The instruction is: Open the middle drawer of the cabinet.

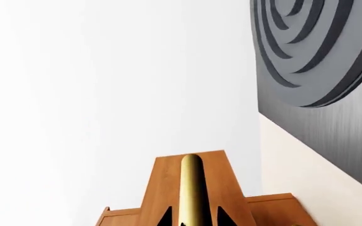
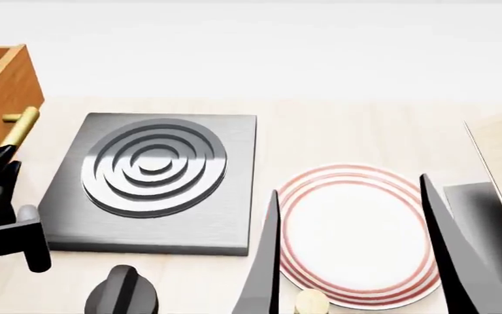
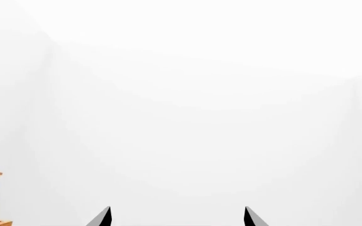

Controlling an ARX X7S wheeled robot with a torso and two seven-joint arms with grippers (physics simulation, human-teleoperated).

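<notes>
The left gripper [image 1: 192,220] is seen closed around the brass handle [image 1: 192,188] of the middle drawer [image 1: 190,181], which stands out from the cabinet [image 2: 2,91] at the head view's left edge. The right gripper [image 2: 351,252] is held wide open above a red-ringed plate [image 2: 355,235], beside a dark ringed slab [image 2: 159,180].
</notes>
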